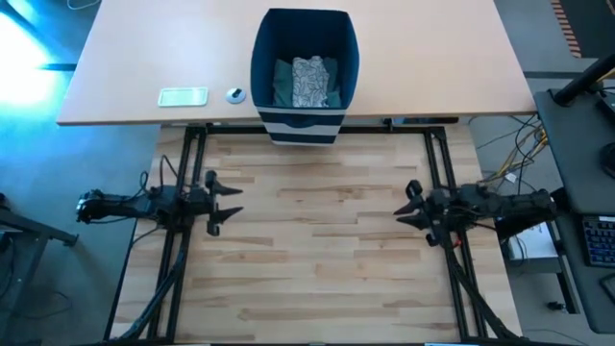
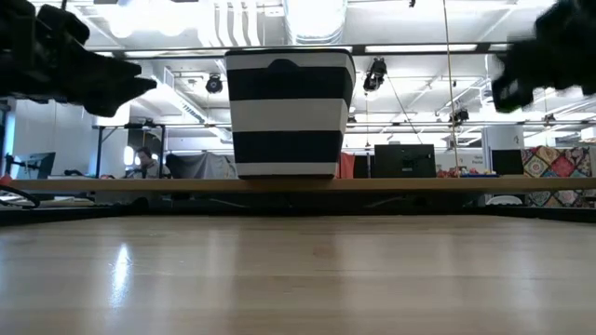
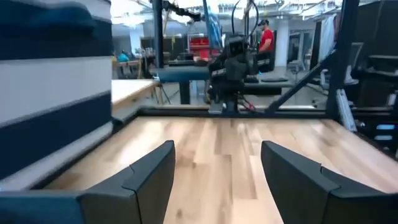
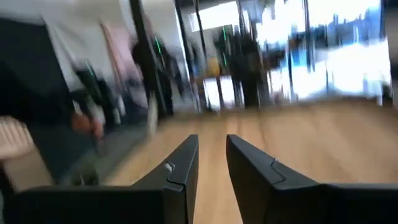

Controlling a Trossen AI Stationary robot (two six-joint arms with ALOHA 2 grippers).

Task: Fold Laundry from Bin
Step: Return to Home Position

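Left end effector (image 1: pixel 233 204), right end effector (image 1: pixel 404 202), both parted, bin (image 1: pixel 306 123) beyond

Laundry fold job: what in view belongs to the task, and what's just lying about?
Job:
- bin on the far desk
- laundry inside it: grey-white patterned piece, teal-green piece
- left gripper and right gripper, empty, jaws open, over the wood table

Lying about:
- pale green flat item, on desk
- small round object, on desk
- keyboard, far right
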